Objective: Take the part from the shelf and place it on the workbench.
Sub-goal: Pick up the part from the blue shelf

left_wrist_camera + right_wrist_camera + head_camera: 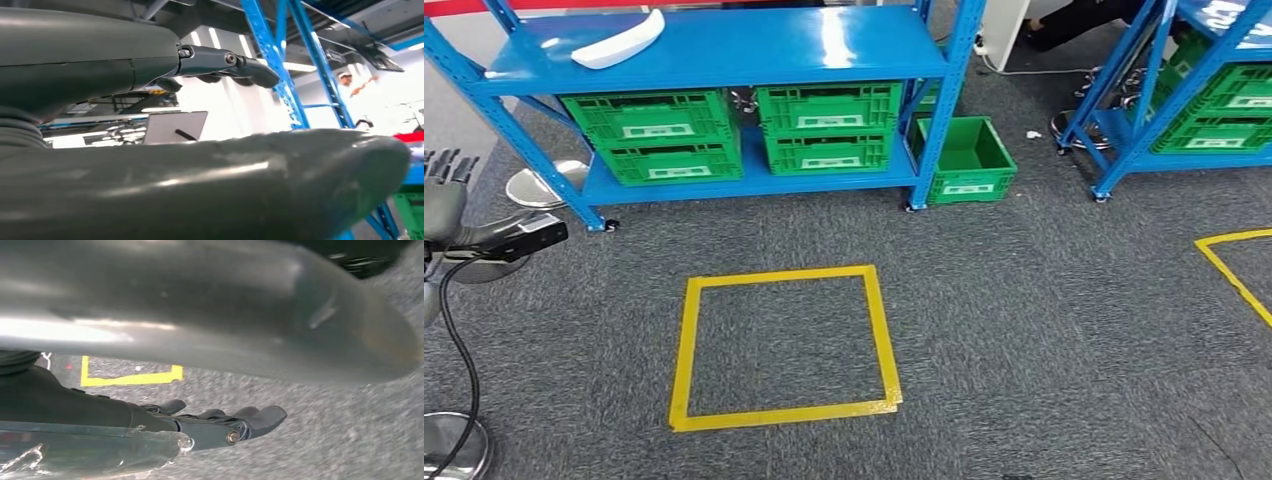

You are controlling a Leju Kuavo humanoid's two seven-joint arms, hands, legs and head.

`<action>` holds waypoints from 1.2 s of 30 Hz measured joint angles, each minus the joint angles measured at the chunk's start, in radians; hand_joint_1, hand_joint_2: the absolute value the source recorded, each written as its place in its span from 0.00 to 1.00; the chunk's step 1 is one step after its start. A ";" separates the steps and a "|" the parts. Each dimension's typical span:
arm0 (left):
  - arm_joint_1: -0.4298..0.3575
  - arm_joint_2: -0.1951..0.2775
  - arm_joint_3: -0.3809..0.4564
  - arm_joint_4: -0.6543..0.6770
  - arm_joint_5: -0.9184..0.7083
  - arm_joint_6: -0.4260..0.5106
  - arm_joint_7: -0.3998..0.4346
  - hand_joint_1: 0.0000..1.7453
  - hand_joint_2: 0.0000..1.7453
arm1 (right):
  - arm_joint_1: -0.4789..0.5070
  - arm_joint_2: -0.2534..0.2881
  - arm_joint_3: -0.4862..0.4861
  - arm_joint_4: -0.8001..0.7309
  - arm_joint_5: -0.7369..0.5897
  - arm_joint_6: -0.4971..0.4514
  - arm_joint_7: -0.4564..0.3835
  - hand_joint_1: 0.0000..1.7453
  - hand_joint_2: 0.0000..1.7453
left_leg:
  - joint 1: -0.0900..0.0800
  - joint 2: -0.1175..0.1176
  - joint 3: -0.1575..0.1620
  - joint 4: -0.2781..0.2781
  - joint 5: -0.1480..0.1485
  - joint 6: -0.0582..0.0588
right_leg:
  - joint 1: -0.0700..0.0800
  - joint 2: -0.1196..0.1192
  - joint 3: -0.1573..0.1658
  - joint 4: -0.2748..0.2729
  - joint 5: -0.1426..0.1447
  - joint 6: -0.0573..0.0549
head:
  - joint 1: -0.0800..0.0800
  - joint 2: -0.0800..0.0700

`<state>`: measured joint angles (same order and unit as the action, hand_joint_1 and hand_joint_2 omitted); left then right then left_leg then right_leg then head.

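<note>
Part waiting on the shelf, both hands empty

The step in hand looks like the approach: nothing has been picked up, and the robot stands back from the shelf (pixel 724 50) with a yellow square (pixel 784 345) taped on the floor between them. The part (pixel 620 42), a white curved piece, lies on the top deck of the blue shelf, toward its left end and well apart from either hand. Its long axis runs on a slant across the deck, one tip toward the back and right, the other toward the front and left edge; it lies flat with its curve bowing upward at the rear tip. Below it sit green crates (pixel 734 130).

The left robot hand (pixel 444 195) is raised at the left edge of the head view, fingers upright and spread, holding nothing; its wrist view shows the fingers (pixel 225 62) stretched out, with the shelf posts beyond. The right robot hand (pixel 220 427) hangs over the carpet, fingers extended and empty.

The next move probably calls for stepping closer, then reaching the left hand up over the deck and closing across the part's narrow width near its middle. The bench cannot be seen from here
</note>
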<state>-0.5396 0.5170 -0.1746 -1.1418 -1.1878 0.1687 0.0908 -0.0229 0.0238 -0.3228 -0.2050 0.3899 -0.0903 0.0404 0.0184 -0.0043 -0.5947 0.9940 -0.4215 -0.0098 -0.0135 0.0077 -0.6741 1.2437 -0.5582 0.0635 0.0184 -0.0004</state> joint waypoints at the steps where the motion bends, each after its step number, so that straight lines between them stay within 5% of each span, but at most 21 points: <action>1: 0.005 0.000 0.000 0.000 -0.002 0.000 0.000 0.00 0.00 | 0.001 0.000 0.000 0.000 0.005 0.009 -0.002 0.00 0.75 | -0.003 -0.002 0.008 0.000 -0.008 0.002 | 0.002 0.000 -0.037 0.040 -0.018 -0.002 | 0.000 0.000; 2: 0.008 0.000 0.000 0.001 -0.005 -0.001 0.000 0.00 0.00 | 0.004 0.000 0.000 0.000 0.010 0.017 -0.003 0.00 1.00 | -0.006 -0.006 0.017 0.000 -0.016 0.004 | 0.004 0.000 -0.060 0.048 -0.020 -0.005 | 0.000 0.000; 3: 0.009 0.000 0.000 0.002 -0.006 -0.002 0.000 0.00 0.00 | 0.006 0.000 0.000 0.000 0.014 0.022 -0.004 0.00 1.00 | -0.009 -0.013 0.028 0.000 -0.025 0.004 | 0.008 0.001 -0.066 0.021 0.001 -0.011 | 0.000 0.000; 6: 0.004 -0.003 -0.001 0.005 -0.007 -0.005 0.000 0.00 0.00 | 0.014 0.000 0.000 0.002 0.020 0.030 -0.006 0.00 1.00 | -0.013 -0.034 0.055 -0.001 -0.047 0.000 | 0.016 0.037 -0.025 -0.164 0.147 -0.034 | 0.000 0.000; 8: 0.000 -0.007 -0.002 0.008 -0.007 -0.008 0.000 0.00 0.00 | 0.015 0.000 0.000 0.003 0.021 0.031 -0.006 0.00 1.00 | -0.012 -0.049 0.061 -0.002 -0.055 -0.008 | 0.021 0.054 -0.003 -0.220 0.191 -0.045 | 0.000 0.000; 12: -0.005 0.000 -0.001 0.010 -0.011 -0.011 0.000 0.00 0.00 | 0.009 0.001 0.000 0.004 0.022 0.033 -0.006 0.00 1.00 | -0.011 -0.043 0.055 0.023 -0.072 -0.028 | 0.020 0.019 0.027 -0.235 0.186 -0.062 | -0.004 0.000; 15: -0.013 0.000 -0.001 0.011 -0.013 -0.013 0.000 0.00 0.00 | 0.003 0.001 0.000 0.004 0.022 0.034 -0.007 0.00 1.00 | -0.009 -0.017 -0.039 0.184 -0.146 -0.044 | 0.018 -0.006 0.040 -0.242 0.178 -0.071 | -0.011 0.000; 17: -0.008 0.000 -0.002 0.013 -0.013 -0.014 0.000 0.00 0.00 | 0.003 0.002 0.000 0.004 0.023 0.035 -0.006 0.00 1.00 | -0.004 -0.014 -0.097 0.258 -0.158 -0.052 | 0.017 -0.025 0.047 -0.242 0.170 -0.070 | -0.011 0.000; 19: -0.006 0.001 -0.001 0.015 -0.014 -0.015 0.000 0.00 0.00 | 0.005 0.003 0.000 0.004 0.023 0.035 -0.006 0.00 1.00 | 0.001 -0.003 -0.087 0.199 -0.089 -0.061 | 0.012 -0.044 0.057 -0.239 0.161 -0.064 | -0.011 0.000; 21: -0.009 0.001 -0.001 0.017 -0.015 -0.015 0.000 0.00 0.00 | 0.005 0.003 0.000 0.004 0.023 0.035 -0.006 0.00 1.00 | 0.001 0.046 -0.041 0.070 -0.008 -0.071 | 0.010 -0.062 0.067 -0.231 0.148 -0.049 | -0.015 0.000; 23: -0.012 0.000 -0.002 0.018 -0.016 -0.015 0.000 0.00 0.00 | 0.004 0.002 0.000 0.003 0.023 0.035 -0.007 0.00 1.00 | -0.004 0.080 -0.020 0.002 0.016 -0.056 | 0.016 -0.080 0.069 -0.224 0.137 -0.036 | -0.023 0.000; 25: -0.009 0.000 -0.003 0.019 -0.016 -0.016 0.000 0.00 0.00 | 0.004 0.002 0.000 0.003 0.023 0.035 -0.007 0.00 1.00 | -0.006 0.061 -0.023 0.003 0.015 -0.028 | 0.020 -0.101 0.073 -0.222 0.128 -0.028 | -0.025 0.000; 27: -0.007 0.001 -0.002 0.019 -0.016 -0.016 0.000 0.00 0.00 | 0.004 0.002 0.000 0.003 0.023 0.035 -0.007 0.00 1.00 | -0.004 0.036 -0.022 0.004 0.019 -0.013 | 0.015 -0.084 0.070 -0.199 0.105 -0.018 | -0.022 0.000; 30: -0.011 -0.001 -0.003 0.019 -0.016 -0.016 0.000 0.00 0.00 | 0.004 0.002 0.000 0.003 0.023 0.035 -0.007 0.00 1.00 | -0.004 0.000 -0.021 0.004 0.020 0.000 | 0.012 -0.022 -0.006 -0.031 0.018 -0.011 | -0.015 0.000; 32: -0.010 -0.003 -0.005 0.019 -0.016 -0.016 0.000 0.00 0.00 | 0.004 0.002 0.000 0.003 0.023 0.035 -0.007 0.00 1.00 | -0.009 -0.027 -0.021 0.004 0.019 0.003 | 0.013 -0.012 -0.060 0.066 -0.008 -0.015 | -0.013 0.000; 34: -0.011 -0.003 -0.006 0.019 -0.015 -0.020 -0.004 0.00 0.00 | 0.005 0.002 0.000 0.003 0.023 0.034 -0.006 0.00 1.00 | -0.012 -0.057 -0.019 0.004 0.019 0.004 | 0.016 -0.004 -0.048 0.018 0.041 -0.027 | -0.014 0.000; 36: -0.014 -0.003 -0.007 0.019 -0.009 -0.031 -0.017 0.00 0.00 | 0.006 0.002 0.000 0.003 0.023 0.032 -0.006 0.00 1.00 | -0.014 -0.085 -0.018 0.004 0.019 0.003 | 0.015 0.036 0.013 -0.119 0.112 -0.042 | -0.014 0.000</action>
<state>-0.5533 0.5143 -0.1816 -1.1231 -1.1968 0.1376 0.0742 -0.0169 0.0260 -0.3231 -0.2017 0.4130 -0.0583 0.0348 0.0048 -0.0890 -0.6124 0.9981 -0.4028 -0.0072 0.0018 0.0433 -0.6608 1.1244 -0.4458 0.0215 0.0041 -0.0004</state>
